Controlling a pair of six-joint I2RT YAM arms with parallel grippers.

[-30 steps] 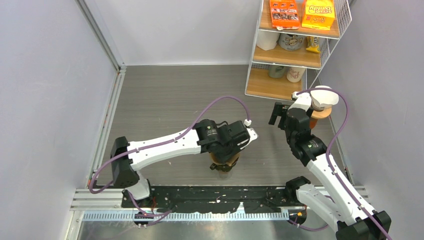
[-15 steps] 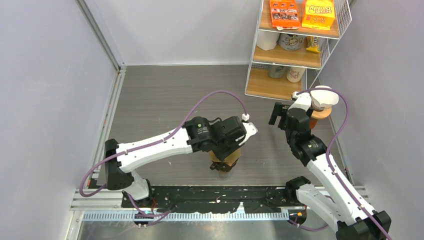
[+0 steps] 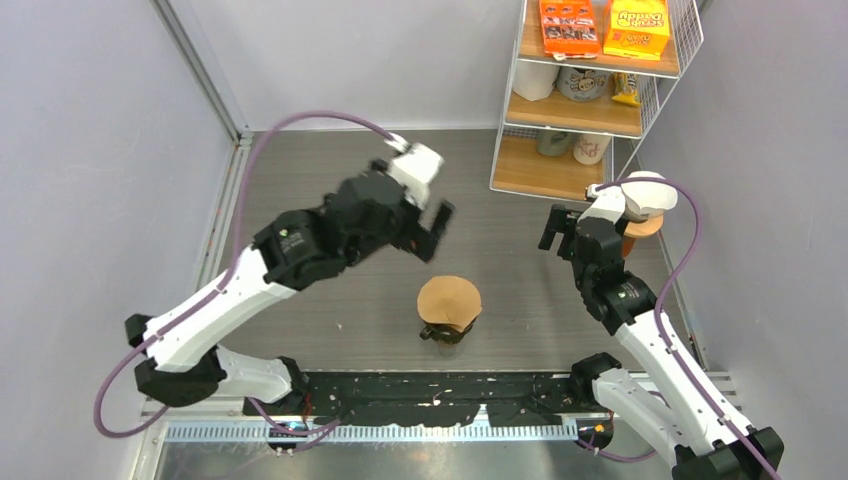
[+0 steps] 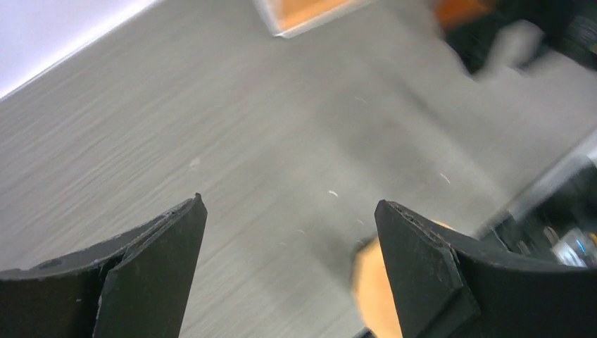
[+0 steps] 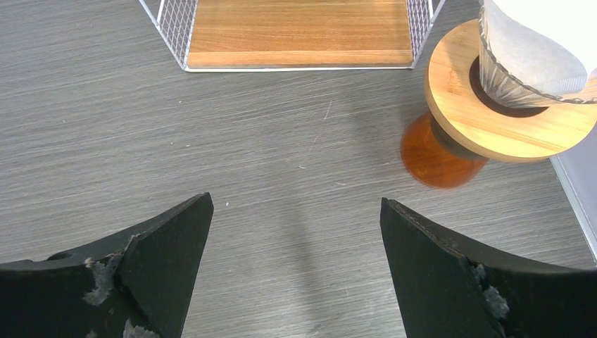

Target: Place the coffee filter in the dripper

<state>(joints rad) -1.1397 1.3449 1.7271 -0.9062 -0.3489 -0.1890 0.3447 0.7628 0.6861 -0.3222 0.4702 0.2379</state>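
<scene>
A brown paper coffee filter [image 3: 449,299] sits spread open in the top of the dripper [image 3: 446,334] at the middle of the table, near the front. My left gripper [image 3: 433,226] hangs open above and behind it, apart from it, with nothing between its fingers. The left wrist view is blurred; the filter [image 4: 369,283] shows as an orange-brown patch beside the right finger of the left gripper [image 4: 288,211]. My right gripper [image 3: 554,229] is open and empty over bare table to the right, and the right wrist view shows the right gripper [image 5: 296,211] with only grey tabletop between the fingers.
A wire rack with wooden shelves [image 3: 590,95] stands at the back right, holding boxes and mugs. Beside it, a round wooden stand [image 5: 503,113] on an orange base [image 5: 436,155] carries a stack of white filters [image 5: 531,46]. Walls close in left and right.
My left gripper has opened, let go of the filter and swung up and back to the left, leaving the filter in the dripper. The right arm has not moved.
</scene>
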